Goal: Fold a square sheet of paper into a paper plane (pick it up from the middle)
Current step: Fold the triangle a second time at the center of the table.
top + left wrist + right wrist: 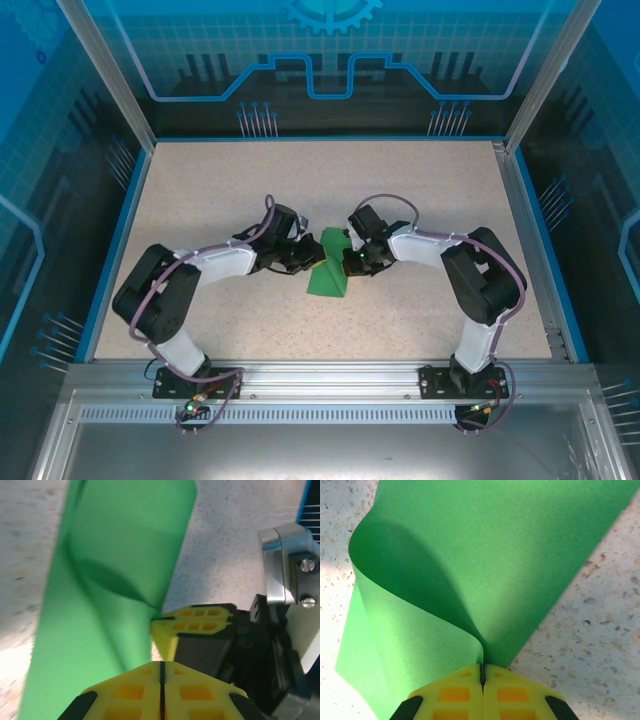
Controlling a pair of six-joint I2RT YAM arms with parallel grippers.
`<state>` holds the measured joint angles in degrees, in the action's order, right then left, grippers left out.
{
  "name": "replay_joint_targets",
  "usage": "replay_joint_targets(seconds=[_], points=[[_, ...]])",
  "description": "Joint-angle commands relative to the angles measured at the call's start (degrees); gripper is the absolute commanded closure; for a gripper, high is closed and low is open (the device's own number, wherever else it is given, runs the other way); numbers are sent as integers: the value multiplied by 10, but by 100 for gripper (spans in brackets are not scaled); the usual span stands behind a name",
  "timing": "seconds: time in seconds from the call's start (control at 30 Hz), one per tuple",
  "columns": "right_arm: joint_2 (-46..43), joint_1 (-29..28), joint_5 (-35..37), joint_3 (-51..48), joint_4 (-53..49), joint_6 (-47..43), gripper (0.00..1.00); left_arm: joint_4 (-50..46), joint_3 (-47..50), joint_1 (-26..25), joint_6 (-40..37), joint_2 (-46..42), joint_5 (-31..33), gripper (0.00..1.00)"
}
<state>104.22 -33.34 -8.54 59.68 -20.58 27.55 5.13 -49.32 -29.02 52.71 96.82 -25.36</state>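
Overhead, a curled green square sheet of paper (328, 274) lies centred on a speckled beige table (200, 190) within blue-patterned walls (90, 90), the left gripper (302, 262) at its 9 o'clock and the right gripper (353, 258) at 3. Left wrist: yellow fingers (130, 690) pressed together at 6 o'clock, beside the sheet. Right wrist: fingers (455, 695) clamped on its bend.

The speckled table (200, 200) bears the square sheet of paper (328, 282) (curled) near centre.
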Motion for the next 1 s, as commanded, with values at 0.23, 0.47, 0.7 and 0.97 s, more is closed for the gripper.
replay_joint_targets(seconds=[0.23,0.47,0.7,0.97], points=[[11,1,14,7,-28,-3,96,89,-3,1,42,59,-65,90],[10,0,14,9,-31,-3,96,65,1,0,24,69,-51,89],[9,0,13,10,-32,-3,95,50,-9,1,9,94,-45,89],[7,0,4,13,-28,2,94,23,0,0,4,113,-21,89]])
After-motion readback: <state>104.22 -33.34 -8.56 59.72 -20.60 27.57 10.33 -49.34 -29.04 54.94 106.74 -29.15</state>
